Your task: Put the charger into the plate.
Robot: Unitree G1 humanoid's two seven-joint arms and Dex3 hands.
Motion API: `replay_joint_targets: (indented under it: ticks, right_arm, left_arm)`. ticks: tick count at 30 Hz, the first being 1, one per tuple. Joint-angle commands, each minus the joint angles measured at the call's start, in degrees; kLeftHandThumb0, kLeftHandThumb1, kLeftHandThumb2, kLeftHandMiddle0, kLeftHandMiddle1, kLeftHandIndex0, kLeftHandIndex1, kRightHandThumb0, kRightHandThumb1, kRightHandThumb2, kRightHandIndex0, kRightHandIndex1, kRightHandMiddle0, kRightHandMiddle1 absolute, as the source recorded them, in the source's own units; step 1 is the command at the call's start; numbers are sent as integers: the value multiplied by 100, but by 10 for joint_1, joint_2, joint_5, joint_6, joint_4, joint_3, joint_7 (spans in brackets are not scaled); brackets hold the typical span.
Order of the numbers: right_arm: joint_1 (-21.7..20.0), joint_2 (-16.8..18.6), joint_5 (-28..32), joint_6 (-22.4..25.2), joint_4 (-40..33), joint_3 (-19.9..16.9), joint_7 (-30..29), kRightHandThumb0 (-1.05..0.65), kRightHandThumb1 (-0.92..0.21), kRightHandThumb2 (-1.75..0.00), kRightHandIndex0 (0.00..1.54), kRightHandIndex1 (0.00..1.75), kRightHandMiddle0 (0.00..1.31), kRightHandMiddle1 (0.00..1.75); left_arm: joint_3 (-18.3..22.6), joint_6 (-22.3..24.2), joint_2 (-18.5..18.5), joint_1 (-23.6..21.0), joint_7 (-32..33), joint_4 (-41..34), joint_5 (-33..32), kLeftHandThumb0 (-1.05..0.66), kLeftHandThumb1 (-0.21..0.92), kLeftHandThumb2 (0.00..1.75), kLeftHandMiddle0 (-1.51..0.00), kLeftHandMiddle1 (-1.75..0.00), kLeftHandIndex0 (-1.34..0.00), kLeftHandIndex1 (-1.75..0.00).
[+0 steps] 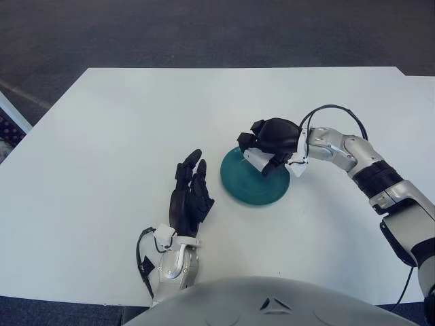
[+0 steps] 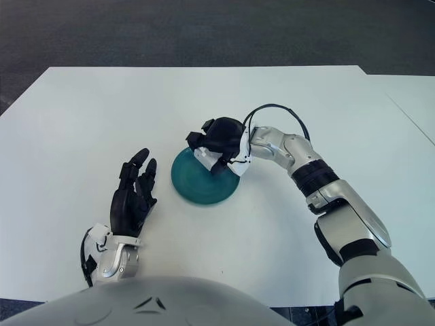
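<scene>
Right hand [image 1: 270,141] gripping white charger [image 1: 256,159] over teal plate's [image 1: 253,187] far edge, left hand [image 1: 189,196] open-fingered left of plate, white table [image 1: 102,142].

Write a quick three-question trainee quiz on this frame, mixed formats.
1. True or false: the right robot hand holds the white charger over the teal plate.
2. Where does the left robot hand show? A) left of the plate, fingers spread B) inside the plate C) on the charger
3. Fill in: the plate sits on a white ____.

Key: 1 true; 2 A; 3 table.
</scene>
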Motion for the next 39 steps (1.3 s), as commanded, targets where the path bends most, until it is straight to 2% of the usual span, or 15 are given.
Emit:
replay_joint_targets:
  ticks: [1,14,21,31,39]
  right_arm:
    - [6,3,-7,-7,11,7,-7,-50,-92,-73,104,175,86,175]
    - [15,13,-50,-10,17,35,-38,-49,-92,-73,107,175,84,175]
    - [17,16,-76,-15,31,55,-62,-51,-92,-73,104,175,78,175]
    - [8,12,-103,-22,48,74,-92,-51,-92,-70,104,175,81,175]
    - [7,9,-107,-9,50,81,-75,-49,-92,-70,104,175,84,175]
  left_arm:
    - [-5,2,-39,-8,9,-8,-4,-80,92,80,-31,0,0,-77]
    - [-9,13,-47,-4,19,-10,-22,-79,92,76,-31,0,0,-78]
    - [-16,23,-58,-1,36,-12,-36,-78,92,71,-33,-1,0,-80]
    - [-21,23,-59,-6,45,-9,-35,-80,92,70,-33,-1,0,-80]
    - [-22,19,-64,-15,48,3,-32,-81,92,72,-31,0,0,-77]
